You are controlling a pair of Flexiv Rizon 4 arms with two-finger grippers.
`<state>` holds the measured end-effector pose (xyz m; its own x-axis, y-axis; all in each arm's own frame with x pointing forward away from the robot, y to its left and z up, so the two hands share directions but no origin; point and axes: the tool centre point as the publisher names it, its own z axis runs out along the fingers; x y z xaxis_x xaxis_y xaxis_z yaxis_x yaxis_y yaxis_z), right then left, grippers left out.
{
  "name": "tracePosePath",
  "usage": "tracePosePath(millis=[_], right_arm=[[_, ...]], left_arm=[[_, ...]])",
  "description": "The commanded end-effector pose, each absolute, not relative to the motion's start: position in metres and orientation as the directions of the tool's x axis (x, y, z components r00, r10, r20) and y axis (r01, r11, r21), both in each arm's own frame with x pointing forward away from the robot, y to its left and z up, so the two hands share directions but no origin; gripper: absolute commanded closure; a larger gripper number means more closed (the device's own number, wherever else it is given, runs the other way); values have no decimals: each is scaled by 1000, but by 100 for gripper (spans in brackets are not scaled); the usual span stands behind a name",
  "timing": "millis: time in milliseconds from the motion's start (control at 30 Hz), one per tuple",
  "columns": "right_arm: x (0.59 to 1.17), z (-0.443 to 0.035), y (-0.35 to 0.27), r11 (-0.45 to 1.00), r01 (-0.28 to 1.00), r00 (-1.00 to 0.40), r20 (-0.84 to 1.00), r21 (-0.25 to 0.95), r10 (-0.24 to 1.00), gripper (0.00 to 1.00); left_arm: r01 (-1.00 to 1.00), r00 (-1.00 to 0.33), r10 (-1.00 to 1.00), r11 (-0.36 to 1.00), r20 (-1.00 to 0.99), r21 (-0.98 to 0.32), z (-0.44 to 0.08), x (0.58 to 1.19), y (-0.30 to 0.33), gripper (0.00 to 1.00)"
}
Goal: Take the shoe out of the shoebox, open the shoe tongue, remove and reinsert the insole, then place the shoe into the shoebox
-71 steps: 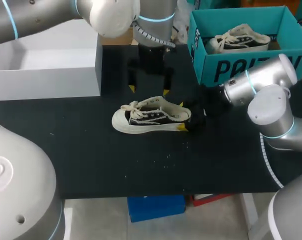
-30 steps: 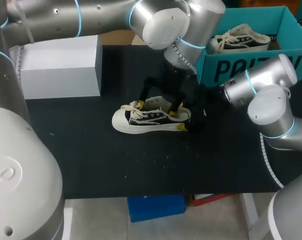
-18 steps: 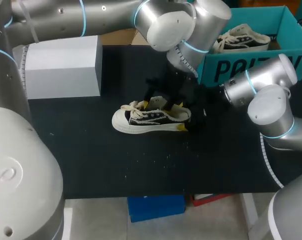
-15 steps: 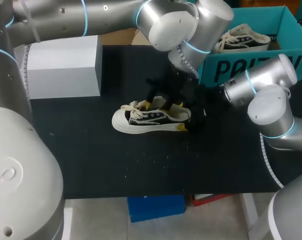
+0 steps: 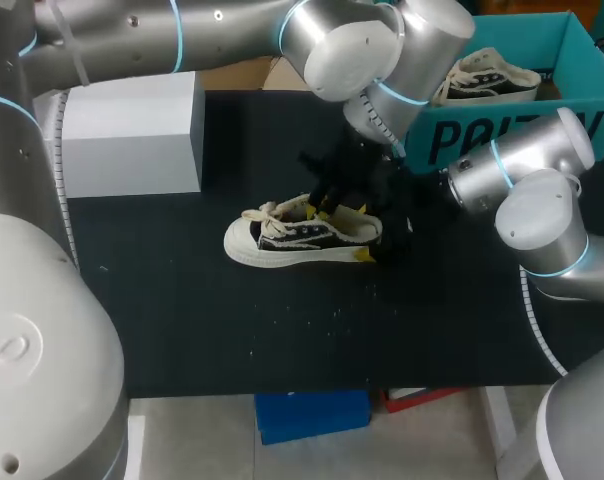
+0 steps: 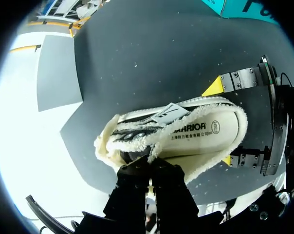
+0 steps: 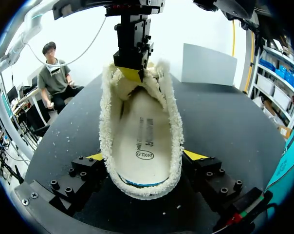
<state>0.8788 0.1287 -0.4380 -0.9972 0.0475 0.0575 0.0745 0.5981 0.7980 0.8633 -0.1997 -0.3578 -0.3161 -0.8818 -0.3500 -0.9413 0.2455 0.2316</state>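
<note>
a: what has changed with the left gripper (image 5: 320,207) in the last couple of seconds?

b: it has swung in from the back of the table (image 5: 232,330) and dropped onto the shoe (image 5: 292,238); a second ago its fingers straddle the shoe wide apart, and now they are drawn together at the front of the opening; in the left wrist view a fleecy flap, which looks to be the tongue (image 6: 154,152), runs up between them, so it seems pinched

a: and the shoe itself?

b: it has not shifted; it lies on its sole on the table, toe toward the robot's left, well clear of the shoebox (image 5: 482,130), where a second shoe (image 5: 482,78) sits; the right gripper (image 5: 370,233) keeps its place, its two yellow tips pressed on either side of the heel, clamping it

a: what does that mean for the task?

b: taking the shoe out looks done, and opening the tongue is the step in hand; the insole (image 7: 142,141) lies flat inside, not yet lifted; with the heel pinned, a pull on the flap up and toward the toe would likely widen the mouth; the grip looks shallow, so the fleece could slip
</note>
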Motion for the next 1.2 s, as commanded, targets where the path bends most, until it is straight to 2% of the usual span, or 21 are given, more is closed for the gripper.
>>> tracePosePath(millis=[33,333,1200], right_arm=[[880,-440,131,598,76,-997,58,798,48,100],[880,-440,131,598,76,-997,58,798,48,100],[880,-440,131,598,76,-997,58,798,48,100]], left_arm=[[-946,-314,-889,262,-334,191,-342,863,-199,100],[-953,-303,-895,276,-329,127,-316,866,-191,100],[-981,-185,-920,155,-345,115,-319,846,-116,100]])
